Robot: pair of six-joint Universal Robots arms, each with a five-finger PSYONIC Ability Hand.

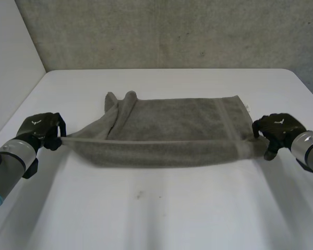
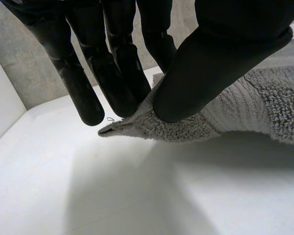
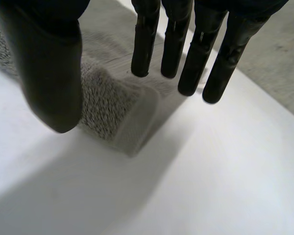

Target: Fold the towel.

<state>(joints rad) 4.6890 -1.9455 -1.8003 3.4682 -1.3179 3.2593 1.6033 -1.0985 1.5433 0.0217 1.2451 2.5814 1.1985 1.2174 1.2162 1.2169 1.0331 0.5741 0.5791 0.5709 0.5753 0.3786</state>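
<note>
Towel (image 1: 172, 130): grey, mid-table; far half flat, near long edge held up only at its left end, by the left hand; far corner toward 11 o'clock rumpled into a peak.
Long axis: 9 o'clock to 3 o'clock across the head view; short ends pointing at the hands, banded hem toward 3.
Left hand (image 1: 41, 127): at the 9 o'clock end; near corner pinched between thumb (image 2: 210, 63) and fingers (image 2: 122, 73), tip of the corner poking out past the pinch.
Right hand (image 1: 277, 130): at the 3 o'clock end; fingers (image 3: 186, 54) straight and side by side, thumb (image 3: 51, 73) well apart from them, near corner in the gap beneath, no pinch visible.
Key relation: cloth lying inward from each hand, toward the other; far edge toward 12 o'clock from both; each hand about equally near its own corner.
Step, as judged: near edge ready to go toward 12 o'clock onto the far edge, once the right-hand hold is secure.
Risk, as judged: left end rising alone and skewing the fold; peak at 11 o'clock left trapped under it.
Table (image 1: 161, 208): white, bare toward 6 o'clock.
Wall (image 1: 172, 31): grey concrete, at 12 o'clock.
</note>
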